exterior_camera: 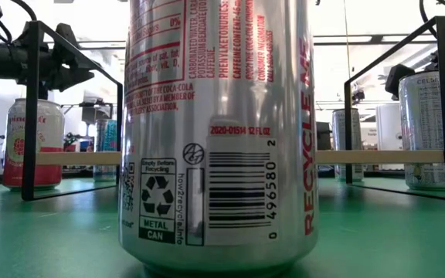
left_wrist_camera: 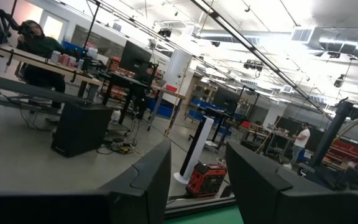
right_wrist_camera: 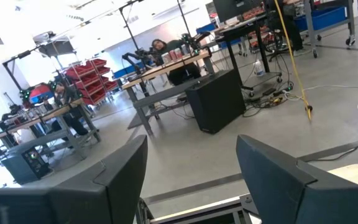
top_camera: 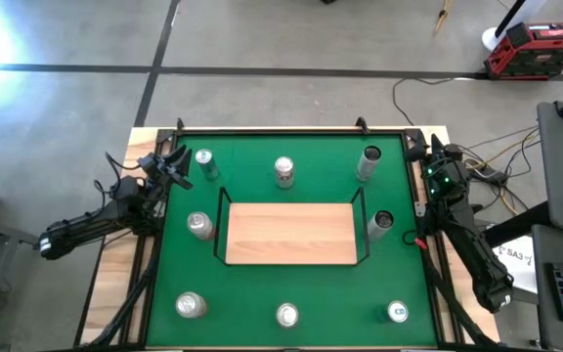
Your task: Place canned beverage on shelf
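The shelf (top_camera: 291, 233), a light-wood board with a thin black wire rail, lies in the middle of the green tabletop. Several silver cans stand upright on the green around it, among them one at the far middle (top_camera: 283, 172), one left of the shelf (top_camera: 199, 226) and one right of it (top_camera: 380, 224). The can at the near edge (top_camera: 287, 315) fills the low view (exterior_camera: 219, 131). My left gripper (top_camera: 176, 161) waits part open at the table's far left corner. My right gripper (top_camera: 428, 152) waits part open at the far right corner. Both point out over the far edge, with nothing between their fingers (left_wrist_camera: 197, 180) (right_wrist_camera: 191, 180).
A can (top_camera: 204, 163) stands close beside my left gripper, another (top_camera: 368, 163) near my right one. More cans stand at the near corners (top_camera: 191, 305) (top_camera: 397, 312). Cables (top_camera: 477, 166) trail off the right side. People sit at desks in the room beyond.
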